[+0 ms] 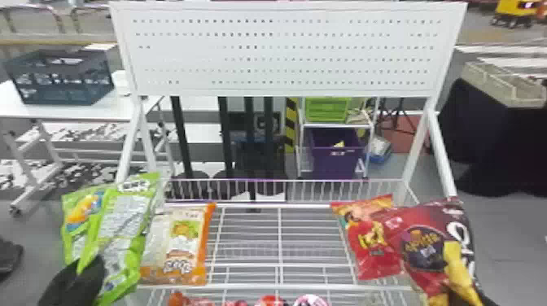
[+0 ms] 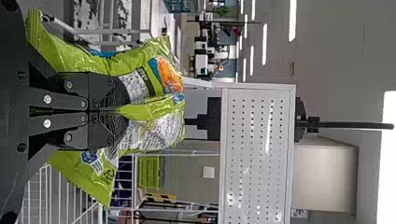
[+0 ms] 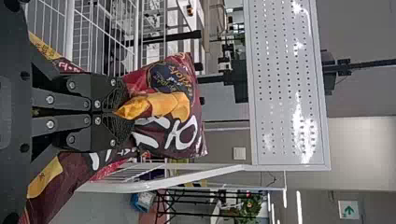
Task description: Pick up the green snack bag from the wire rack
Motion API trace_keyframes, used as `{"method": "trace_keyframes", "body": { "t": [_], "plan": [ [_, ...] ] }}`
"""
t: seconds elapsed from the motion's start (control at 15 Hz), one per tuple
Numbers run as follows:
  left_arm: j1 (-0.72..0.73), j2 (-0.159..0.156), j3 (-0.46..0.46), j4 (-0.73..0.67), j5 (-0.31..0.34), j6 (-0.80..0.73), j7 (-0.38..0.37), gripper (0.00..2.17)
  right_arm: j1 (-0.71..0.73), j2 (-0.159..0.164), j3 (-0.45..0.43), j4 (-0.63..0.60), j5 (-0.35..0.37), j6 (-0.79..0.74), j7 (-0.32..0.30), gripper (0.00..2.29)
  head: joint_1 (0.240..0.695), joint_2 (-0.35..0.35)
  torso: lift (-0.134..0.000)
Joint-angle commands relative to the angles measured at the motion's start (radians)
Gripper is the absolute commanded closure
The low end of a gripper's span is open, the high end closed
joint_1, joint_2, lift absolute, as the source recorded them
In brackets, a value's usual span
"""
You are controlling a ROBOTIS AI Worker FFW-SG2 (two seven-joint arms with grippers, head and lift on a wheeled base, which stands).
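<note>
1. The green snack bag (image 1: 126, 211) is at the left end of the wire rack (image 1: 279, 230), pinched by the left gripper (image 1: 90, 270). Its jaws are closed on a fold of the bag, with the plastic bulging out on both sides. Whether the bag touches the rack, I cannot tell.
2. Its packaging carries an orange-and-blue picture, pale panels of small print and, in the left wrist view, a dark blue emblem near one end.
3. The right gripper (image 1: 486, 300) is at the rack's right end. Its jaws are pressed together on a maroon bag (image 1: 451, 215), gathering a yellow fold between them. Big white lettering runs along this bag, beside a dark round emblem with coloured lettering.
4. A white-and-orange bag (image 1: 175, 244) lies on the rack just beside the green one; its label has a yellow-and-green picture above outlined lettering.
5. A red bag (image 1: 372, 248) with a yellow cartoon-like design lies toward the right, next to the maroon bag and partly covered by it.
6. Below the rack's front edge are several small red and pink packages (image 1: 270, 301), their labels too blurred to make out.
7. A white perforated panel (image 1: 285, 53) stands above the rack at the back.
</note>
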Motion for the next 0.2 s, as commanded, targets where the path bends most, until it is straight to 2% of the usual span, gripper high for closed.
{"method": "trace_keyframes", "body": {
  "t": [0.0, 0.13],
  "plan": [
    [0.002, 0.000, 0.000, -0.002, 0.000, 0.000, 0.000, 2.15, 0.000, 0.001, -0.001, 0.002, 0.000, 0.000, 0.000, 2.18, 0.499, 0.000, 0.000],
    [0.003, 0.000, 0.000, -0.005, 0.000, 0.000, 0.000, 2.15, 0.000, 0.001, -0.001, 0.002, 0.000, 0.000, 0.000, 2.18, 0.499, 0.000, 0.000]
  ]
}}
